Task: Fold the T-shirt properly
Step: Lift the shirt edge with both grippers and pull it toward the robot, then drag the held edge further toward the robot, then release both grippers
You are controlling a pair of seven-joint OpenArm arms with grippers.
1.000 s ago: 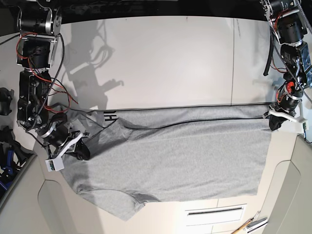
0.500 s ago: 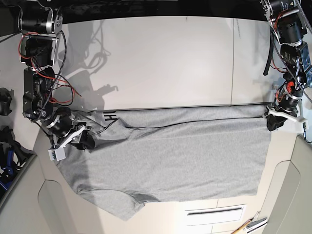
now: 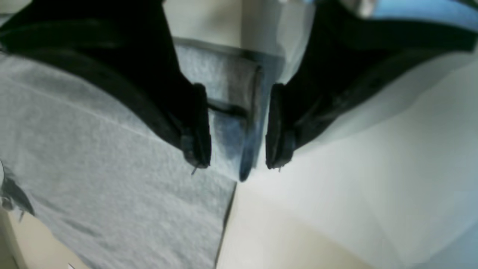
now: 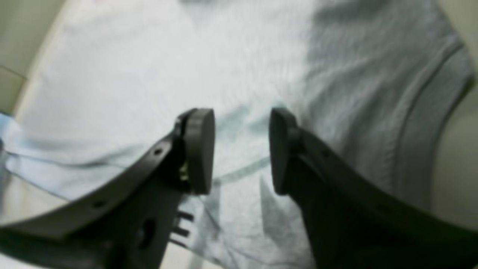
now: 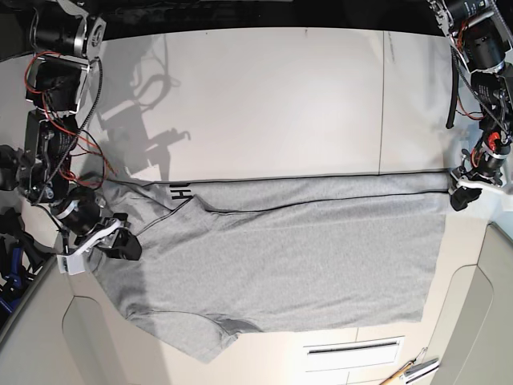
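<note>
Right wrist view: T-shirt (image 4: pixel 239 74) blurred, cut off at the upper edge. Black lettering (image 4: pixel 181 228) partly hidden behind the right gripper (image 4: pixel 242 151).

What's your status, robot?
Both grippers open, left at the T-shirt's edge, right over its cloth. T-shirt spread wide, partly folded. Nothing visibly blocking.

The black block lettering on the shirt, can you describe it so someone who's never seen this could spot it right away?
On the pale tabletop lies a wide heather-grey cotton T-shirt. Follow its far edge toward the base view's left, near the black robot arm there. The small patch of bold black block lettering peeks out there, solid black against plain grey.
</note>
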